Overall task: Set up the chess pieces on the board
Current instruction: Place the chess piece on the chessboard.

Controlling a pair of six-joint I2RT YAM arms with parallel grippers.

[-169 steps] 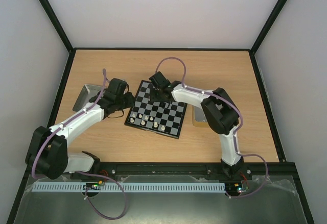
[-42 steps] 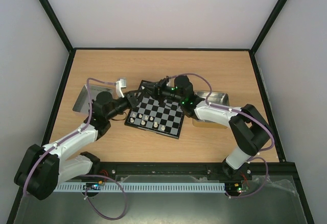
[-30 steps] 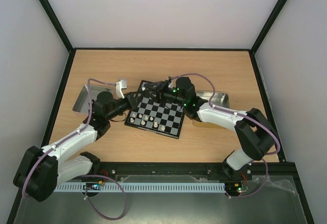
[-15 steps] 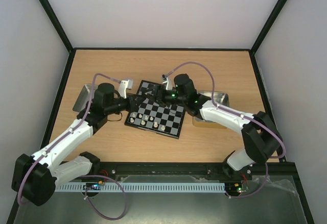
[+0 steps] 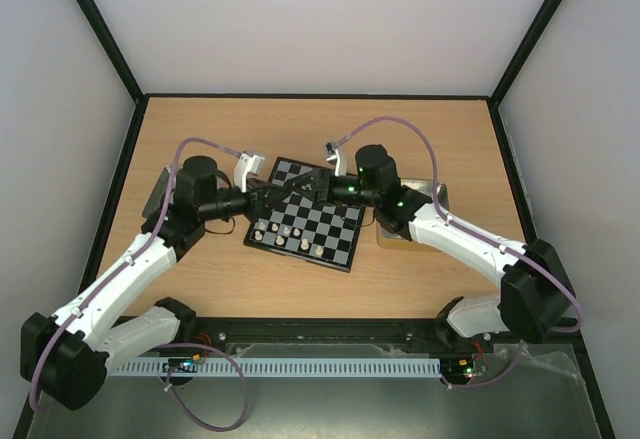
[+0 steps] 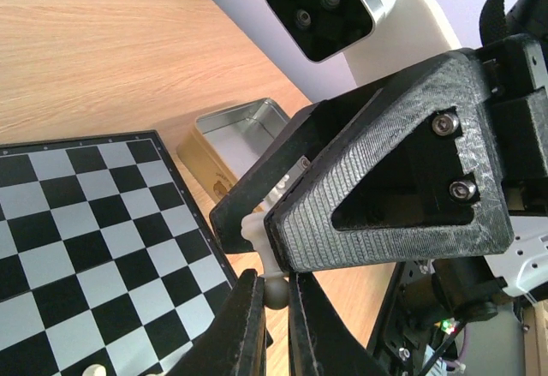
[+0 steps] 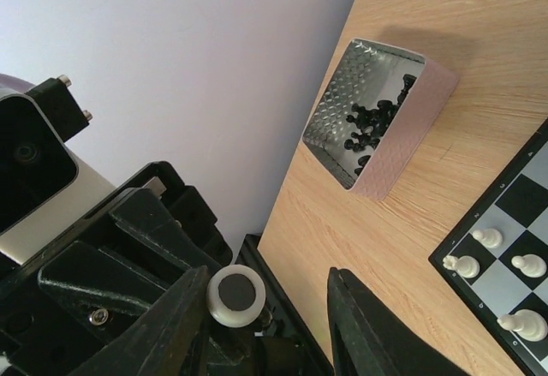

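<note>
1. Board (image 5: pixel 335 221): white pieces (image 5: pixel 285 230) stand in its near rows.
2. Left gripper (image 6: pixel 274 283) pinches a white piece (image 6: pixel 276 294) over the board's far side.
3. Right gripper (image 7: pixel 265 283) gapes beside it; centre it on the piece before closing, then let the left release.

one overhead, two near wrist views, shared board (image 5: pixel 340 235)

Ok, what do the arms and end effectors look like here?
The left arm and right arm have white shells between black joints, each trailing a purple cable. The left end effector and right end effector are black, with ridged printed fingers; white-cased cameras sit at the wrists.
</note>
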